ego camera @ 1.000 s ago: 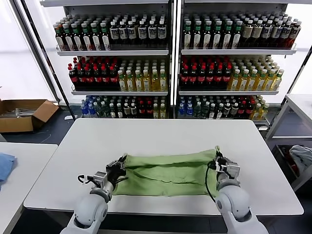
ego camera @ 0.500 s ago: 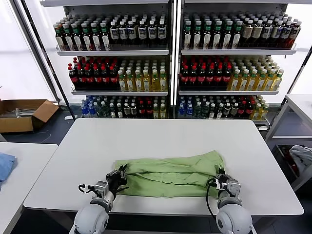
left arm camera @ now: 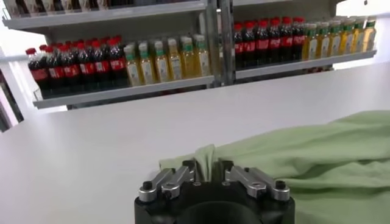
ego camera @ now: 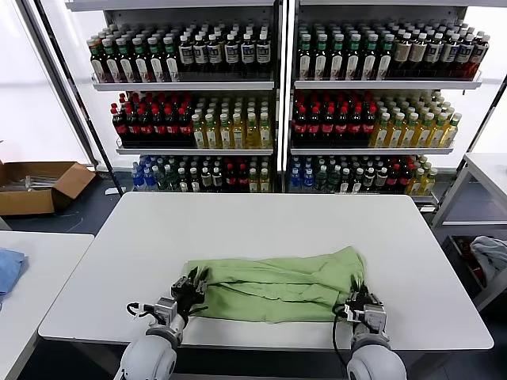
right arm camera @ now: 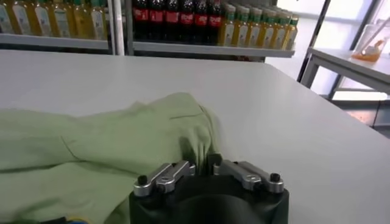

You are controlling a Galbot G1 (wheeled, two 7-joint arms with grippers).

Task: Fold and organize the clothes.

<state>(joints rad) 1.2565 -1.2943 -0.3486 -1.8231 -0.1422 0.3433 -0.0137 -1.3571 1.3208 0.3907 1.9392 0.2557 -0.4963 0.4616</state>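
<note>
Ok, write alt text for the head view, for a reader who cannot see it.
A light green shirt lies bunched along the near edge of a white table. The left gripper is releasing its left end and the right gripper its right end. Behind the table stand shelves of bottled drinks.

I logged: shirt (ego camera: pixel 277 283) plain light green; table (ego camera: pixel 261 218) white; grippers black and silver; bottles (ego camera: pixel 238 119) red, yellow, dark.

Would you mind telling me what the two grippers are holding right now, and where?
Both are letting go of the green shirt: left gripper releases its left end, right gripper its right end.
</note>
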